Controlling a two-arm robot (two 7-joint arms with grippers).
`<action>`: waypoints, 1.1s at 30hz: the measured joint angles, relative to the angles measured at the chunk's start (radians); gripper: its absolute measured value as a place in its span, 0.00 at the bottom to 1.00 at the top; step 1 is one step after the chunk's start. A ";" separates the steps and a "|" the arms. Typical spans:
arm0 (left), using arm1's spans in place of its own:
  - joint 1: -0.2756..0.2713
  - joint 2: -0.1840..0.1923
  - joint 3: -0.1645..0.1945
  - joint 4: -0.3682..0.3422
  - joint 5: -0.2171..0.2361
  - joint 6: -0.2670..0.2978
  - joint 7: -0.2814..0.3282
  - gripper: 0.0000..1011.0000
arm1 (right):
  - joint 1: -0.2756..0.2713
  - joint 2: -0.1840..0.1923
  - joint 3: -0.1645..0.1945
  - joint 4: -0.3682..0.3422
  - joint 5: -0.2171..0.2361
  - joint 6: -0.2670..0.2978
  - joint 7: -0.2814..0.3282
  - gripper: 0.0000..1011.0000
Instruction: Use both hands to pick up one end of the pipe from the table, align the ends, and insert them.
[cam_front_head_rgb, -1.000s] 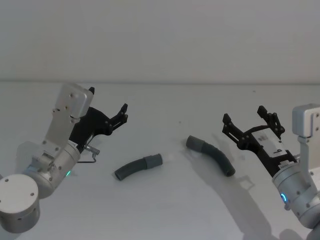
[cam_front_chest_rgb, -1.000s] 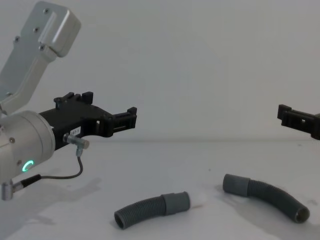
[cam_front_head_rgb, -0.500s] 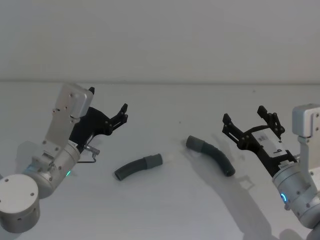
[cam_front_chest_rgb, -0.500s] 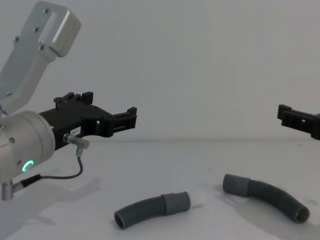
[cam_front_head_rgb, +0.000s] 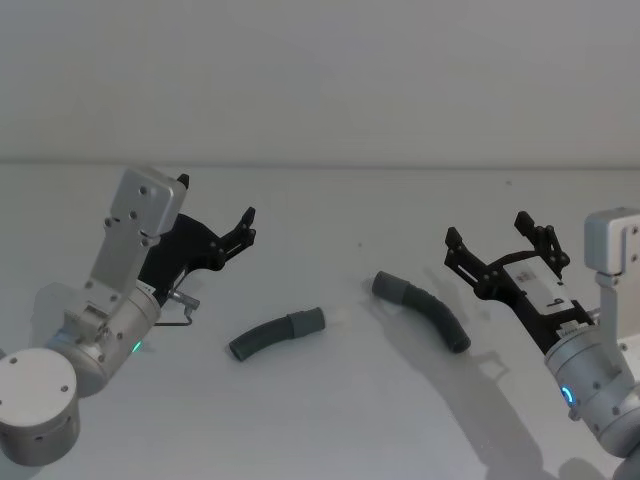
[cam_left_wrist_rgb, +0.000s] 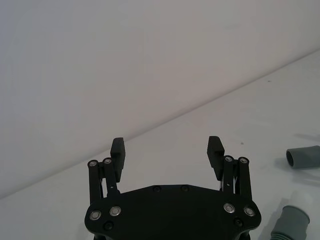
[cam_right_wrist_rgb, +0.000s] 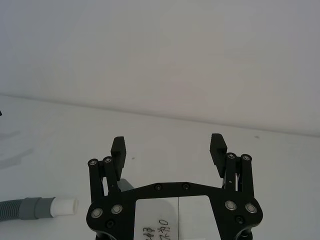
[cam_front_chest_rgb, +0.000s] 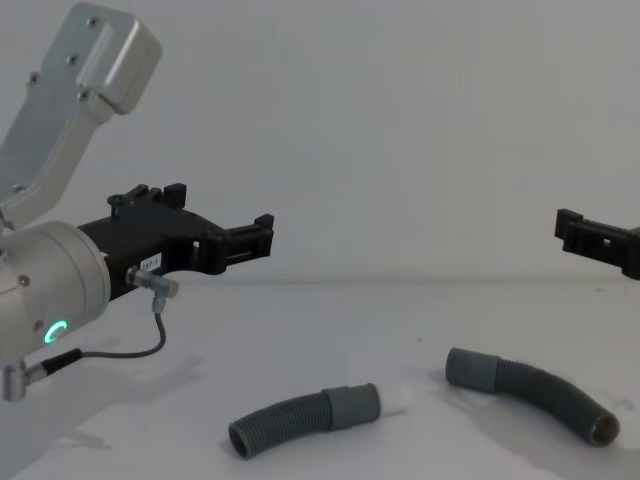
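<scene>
Black plastic left gripper (cam_left_wrist_rgb: 166, 150) and right gripper (cam_right_wrist_rgb: 169, 145): jaws apart, empty. Dark-grey corrugated white-stubbed hose (cam_front_head_rgb: 272, 337) and plain-cuffed hose (cam_front_head_rgb: 428, 310) lie below, outside both jaw gaps

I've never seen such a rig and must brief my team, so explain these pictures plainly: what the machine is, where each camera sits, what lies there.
It is a robot with two arms, each ending in a black two-finger hand. One picture looks down from its head, one across from its chest, two from the wrists. The left hand and the right hand hover open above the white table, holding nothing. Between them lie two curved grey corrugated hose pieces, apart: the left piece, with a white stub at its cuff, and the right piece.
</scene>
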 joint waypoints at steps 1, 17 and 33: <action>0.000 0.000 0.000 0.000 0.000 0.000 0.000 0.99 | 0.000 0.000 0.000 0.000 0.000 0.000 0.000 0.99; -0.003 -0.001 -0.001 0.000 -0.001 0.001 -0.005 0.99 | 0.002 0.000 0.000 0.000 0.000 0.001 0.002 0.99; -0.054 0.027 0.006 -0.011 -0.049 0.050 -0.144 0.99 | 0.056 0.069 0.008 0.017 0.049 0.069 0.144 0.99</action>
